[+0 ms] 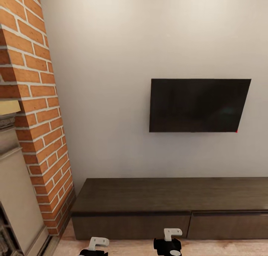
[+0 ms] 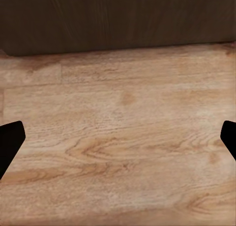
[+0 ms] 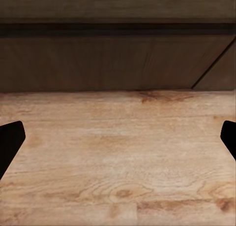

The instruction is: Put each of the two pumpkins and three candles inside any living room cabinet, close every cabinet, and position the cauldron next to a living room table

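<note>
The long low dark-brown cabinet (image 1: 171, 194) stands against the white living-room wall, right in front of me. Its two visible drawer fronts (image 1: 130, 226) sit flush and shut. My left wrist (image 1: 97, 244) and right wrist (image 1: 169, 242) hang low just before the cabinet. In the left wrist view the left gripper (image 2: 118, 142) is open over bare wood floor, with the cabinet base (image 2: 118, 19) beyond. The right gripper (image 3: 118, 142) is open too, nothing between its fingers, facing the cabinet front (image 3: 98, 58) and a seam between drawers.
A black TV (image 1: 197, 105) hangs on the wall above the cabinet. A red-brick fireplace column (image 1: 37, 111) rises at the left, close to the cabinet's left end. Light wood floor (image 1: 208, 248) runs along the cabinet's foot.
</note>
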### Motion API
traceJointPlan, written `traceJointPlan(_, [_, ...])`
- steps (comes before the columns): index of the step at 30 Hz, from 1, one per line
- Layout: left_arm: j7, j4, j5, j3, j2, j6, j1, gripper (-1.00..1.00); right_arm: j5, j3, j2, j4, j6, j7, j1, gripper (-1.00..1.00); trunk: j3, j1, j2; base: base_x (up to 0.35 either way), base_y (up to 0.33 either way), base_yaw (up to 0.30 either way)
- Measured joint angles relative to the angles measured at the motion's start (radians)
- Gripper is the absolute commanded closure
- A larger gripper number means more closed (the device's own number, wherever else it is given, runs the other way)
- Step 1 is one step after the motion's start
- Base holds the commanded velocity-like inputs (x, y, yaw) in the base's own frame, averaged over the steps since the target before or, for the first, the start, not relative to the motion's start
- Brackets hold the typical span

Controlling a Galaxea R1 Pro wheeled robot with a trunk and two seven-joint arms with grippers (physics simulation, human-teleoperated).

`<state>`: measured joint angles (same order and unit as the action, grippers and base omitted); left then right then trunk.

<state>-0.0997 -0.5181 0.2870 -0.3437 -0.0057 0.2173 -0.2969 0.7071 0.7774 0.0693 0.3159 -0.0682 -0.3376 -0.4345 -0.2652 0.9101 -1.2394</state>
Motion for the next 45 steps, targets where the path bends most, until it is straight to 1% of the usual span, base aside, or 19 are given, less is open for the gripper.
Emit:
traceJointPlan(37, [0.000, 0.004, -0.001, 0.000, 0.001, 0.001, 0.000, -1.00, 0.000, 0.001, -0.002, -0.002, 0.000, 0.001, 0.001, -1.00, 0.116, -0.142, 0.259, 0.000, 0.000, 0.000])
traceJointPlan(41, [0.003, 0.049, 0.000, -0.001, 0.001, -0.003, -0.006, -1.00, 0.000, 0.000, -0.006, -0.005, 0.000, 0.001, 0.000, -1.00, 0.129, -0.157, 0.287, 0.000, 0.000, 0.000])
traceJointPlan(44, [0.003, 0.117, 0.003, -0.001, 0.003, -0.013, -0.019, -1.00, 0.000, 0.000, -0.010, -0.007, 0.000, 0.000, 0.000, -1.00, 0.138, -0.169, 0.308, 0.000, 0.000, 0.000])
traceJointPlan(45, [0.003, 0.128, 0.003, -0.001, 0.004, -0.015, -0.021, -1.00, 0.001, 0.000, -0.011, -0.008, 0.000, 0.000, 0.000, -1.00, 0.141, -0.173, 0.315, 0.000, 0.000, 0.000])
